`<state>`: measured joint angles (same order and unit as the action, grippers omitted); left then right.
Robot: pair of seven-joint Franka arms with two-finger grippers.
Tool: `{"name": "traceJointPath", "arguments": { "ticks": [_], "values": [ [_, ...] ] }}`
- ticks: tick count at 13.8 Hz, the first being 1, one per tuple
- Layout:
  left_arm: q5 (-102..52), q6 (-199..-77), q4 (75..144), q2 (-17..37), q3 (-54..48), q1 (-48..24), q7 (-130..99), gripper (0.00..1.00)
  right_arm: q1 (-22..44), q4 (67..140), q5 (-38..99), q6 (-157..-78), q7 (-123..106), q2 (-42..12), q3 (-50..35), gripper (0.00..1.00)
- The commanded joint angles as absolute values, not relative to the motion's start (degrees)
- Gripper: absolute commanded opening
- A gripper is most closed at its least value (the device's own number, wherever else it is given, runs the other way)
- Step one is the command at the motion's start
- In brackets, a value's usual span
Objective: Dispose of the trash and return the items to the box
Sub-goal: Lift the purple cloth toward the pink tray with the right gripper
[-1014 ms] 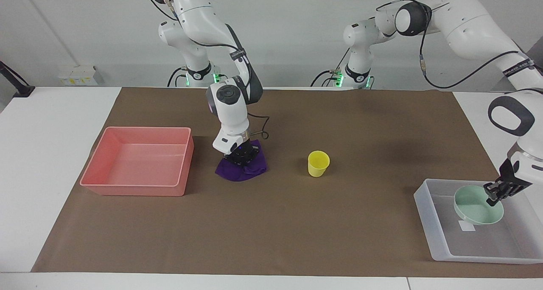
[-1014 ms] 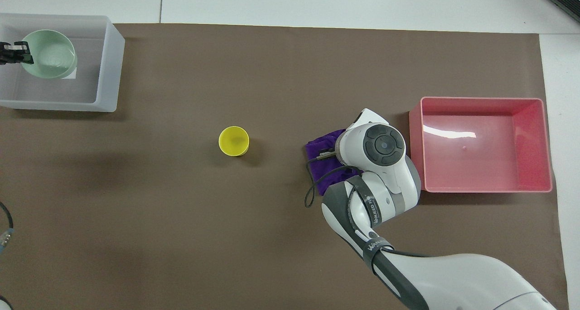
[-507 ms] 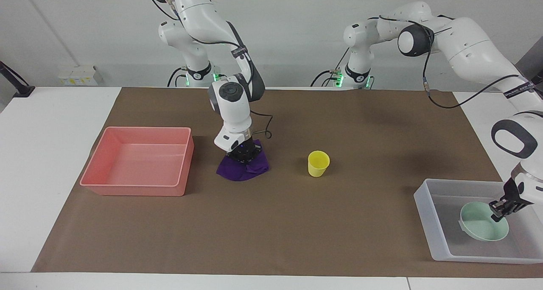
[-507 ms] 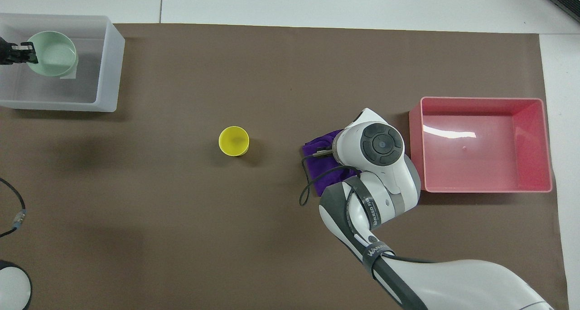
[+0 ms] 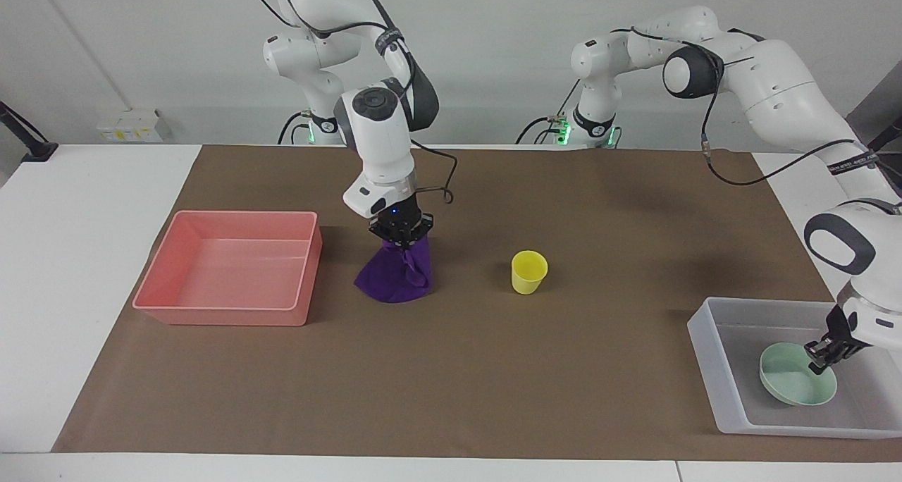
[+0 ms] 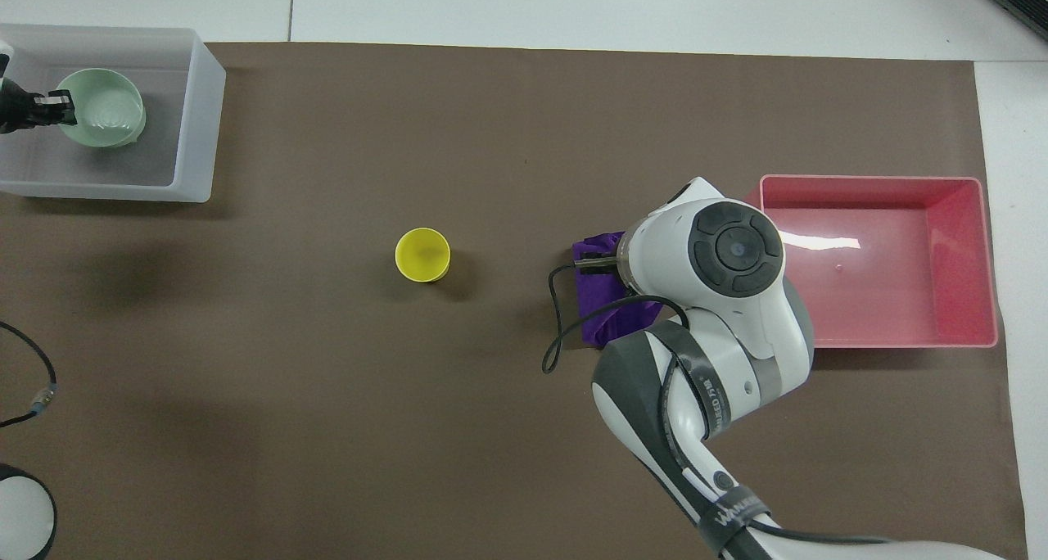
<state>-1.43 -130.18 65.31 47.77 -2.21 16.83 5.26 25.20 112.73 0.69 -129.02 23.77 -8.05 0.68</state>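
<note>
My right gripper (image 5: 400, 238) is shut on the top of the purple cloth (image 5: 392, 282) and holds it up in a hanging bunch. The cloth's lower edge still touches the mat beside the pink tray. In the overhead view the cloth (image 6: 600, 318) is mostly hidden under the right wrist. The yellow cup (image 5: 528, 271) stands upright mid-mat and also shows in the overhead view (image 6: 422, 255). My left gripper (image 5: 821, 349) is shut on the rim of the mint-green bowl (image 5: 795, 378), low inside the translucent box (image 5: 707, 361) at the left arm's end. The overhead view shows this gripper (image 6: 51, 105), bowl (image 6: 105, 119) and box (image 6: 196, 126) too.
An empty pink tray (image 5: 225, 314) sits at the right arm's end of the table, beside the cloth, and also shows in the overhead view (image 6: 876, 344). A brown mat (image 5: 451, 369) covers the table. The right arm's cable loops beside the cloth.
My right gripper has risen with the cloth, pulling it from a flat heap into a hanging bunch. My left gripper has lowered the bowl deeper into the box.
</note>
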Motion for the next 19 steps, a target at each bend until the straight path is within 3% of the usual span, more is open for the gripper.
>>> {"name": "traceJointPath", "arguments": {
  "ticks": [1,6,9,15,19],
  "values": [
    [-0.8,-132.5,67.6,46.5,-2.6,17.1,5.3,0.13,25.1,112.5,0.7,-125.3,25.7,-5.1,1.0,0.00],
    [-0.7,-129.0,67.9,42.5,-2.5,16.3,5.3,0.44,24.6,107.8,0.4,-115.8,26.9,-1.9,1.3,0.00],
    [-0.7,-124.0,69.6,37.4,-2.5,15.2,5.8,0.49,23.2,104.5,0.4,-108.8,26.7,1.0,1.5,0.00],
    [-0.5,-123.9,90.8,18.7,-2.5,8.1,6.6,0.60,17.4,100.8,0.4,-98.5,19.3,6.3,1.4,0.00],
    [-0.4,-124.1,99.2,13.5,-2.5,0.6,3.7,0.63,12.8,98.4,0.4,-93.3,11.7,9.0,2.6,0.00]
  ]
}}
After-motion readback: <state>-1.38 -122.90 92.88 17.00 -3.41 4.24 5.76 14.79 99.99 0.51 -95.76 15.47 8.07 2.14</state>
